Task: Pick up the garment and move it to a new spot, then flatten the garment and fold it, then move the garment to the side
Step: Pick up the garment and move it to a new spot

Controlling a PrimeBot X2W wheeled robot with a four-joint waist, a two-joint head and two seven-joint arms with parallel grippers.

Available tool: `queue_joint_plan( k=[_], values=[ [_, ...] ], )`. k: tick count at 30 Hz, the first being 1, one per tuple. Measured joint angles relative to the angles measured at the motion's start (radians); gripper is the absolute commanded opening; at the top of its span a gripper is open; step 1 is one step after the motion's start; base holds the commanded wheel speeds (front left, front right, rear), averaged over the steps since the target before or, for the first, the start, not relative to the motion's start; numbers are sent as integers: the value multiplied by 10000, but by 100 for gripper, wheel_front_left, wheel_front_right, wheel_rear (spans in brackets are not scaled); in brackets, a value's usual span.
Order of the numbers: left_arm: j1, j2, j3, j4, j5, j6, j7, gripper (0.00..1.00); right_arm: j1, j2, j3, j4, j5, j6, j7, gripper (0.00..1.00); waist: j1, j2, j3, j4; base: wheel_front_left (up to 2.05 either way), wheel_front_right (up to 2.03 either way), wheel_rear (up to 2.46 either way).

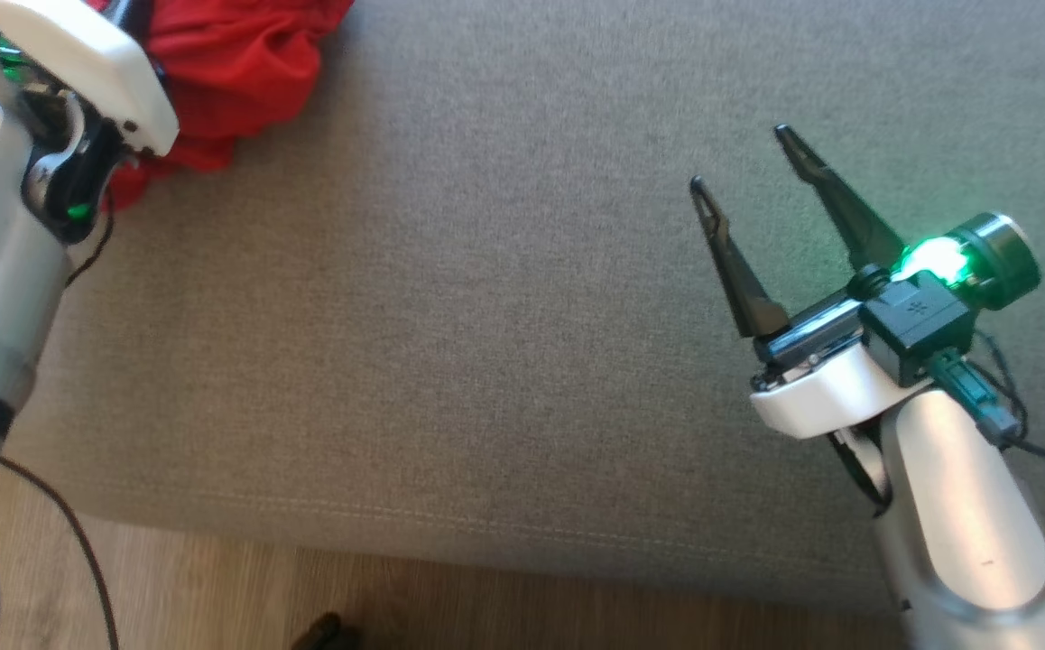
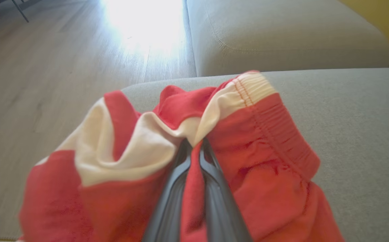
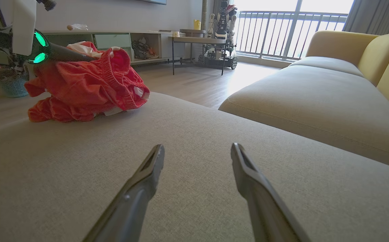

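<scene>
Two dark fingers of the left gripper [image 2: 194,146] stand pinched together on a fold of the crumpled red-and-cream cloth garment [image 2: 268,174], their tips meeting where a cream panel [image 2: 137,148] joins the red. Red fabric ridges up between them, and the gathered elastic waistband [image 2: 282,127] lies just to their right. The heap rests on the grey woven sofa cushion [image 1: 486,316]. It looks light, limp and a little slippery, so it should sag and trail when lifted; the thicker waistband seems the surer place to hold for spreading. Further right, the right gripper [image 1: 741,160] has its fingers spread wide and empty over bare cushion, the garment well apart, ahead and left of them.
</scene>
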Motion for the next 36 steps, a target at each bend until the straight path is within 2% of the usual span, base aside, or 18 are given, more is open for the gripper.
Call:
queue_joint_plan(
  k=[5, 11, 16, 27, 36],
  values=[
    [-23, 497, -867, -541, -23, 0, -988, 0, 228, 146, 150, 105, 199, 0, -27, 100, 0, 0, -667, -23, 0, 0, 0],
    [-152, 756, -1682, -1183, -23, 0, -1335, 0, 632, 238, 295, 215, 403, 0, -27, 100, 0, 0, -1341, -201, 0, 0, 0],
    [-602, 1116, -2111, -1703, 63, 0, -1515, 0, 929, 242, 291, 171, 708, 0, -27, 100, 0, 0, -1832, -683, 0, 0, 0],
    [-1097, 1254, -2422, -2819, -71, 0, -1607, 0, 1016, 263, 600, -625, 1952, 0, -27, 100, 0, 0, -2437, -2501, 0, 0, 0],
    [-1075, 1049, -2545, -3870, -1160, 0, -1615, 0, 1240, 274, 713, -1122, 2803, 0, -29, 100, 0, 0, -2638, -4517, 0, 0, 0]
  ],
)
